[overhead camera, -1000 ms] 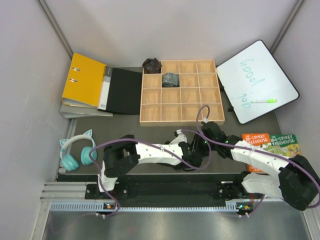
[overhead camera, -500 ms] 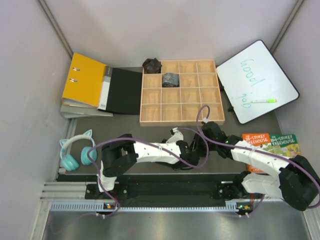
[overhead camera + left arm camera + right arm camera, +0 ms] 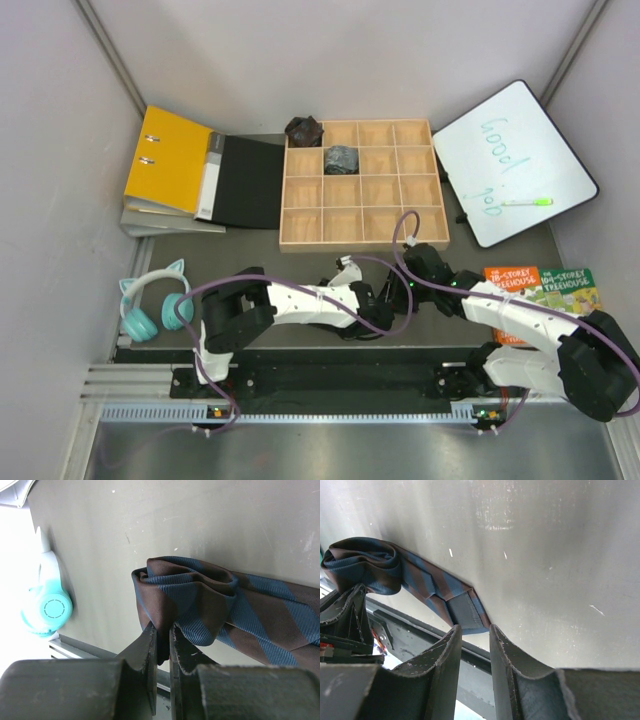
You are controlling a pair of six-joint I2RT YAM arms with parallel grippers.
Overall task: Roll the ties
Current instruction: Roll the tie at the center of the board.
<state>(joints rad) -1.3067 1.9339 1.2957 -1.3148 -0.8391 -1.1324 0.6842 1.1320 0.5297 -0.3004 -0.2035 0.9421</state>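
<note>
The table [image 3: 250, 250] carries a wooden compartment tray [image 3: 283, 200], which holds a brownish-black bundle [image 3: 304, 129] in its far left corner compartment and a greyish bundle [image 3: 341, 159] one row nearer and one column to the right. A striped tie [image 3: 260, 615], brown and blue, lies on the table between the two arms with one end partly coiled. The left gripper [image 3: 162, 637] is clenched on the coil's outer fold, while the right gripper [image 3: 472, 630] stands narrowly parted with the tie's flat end just ahead of its fingertips.
</note>
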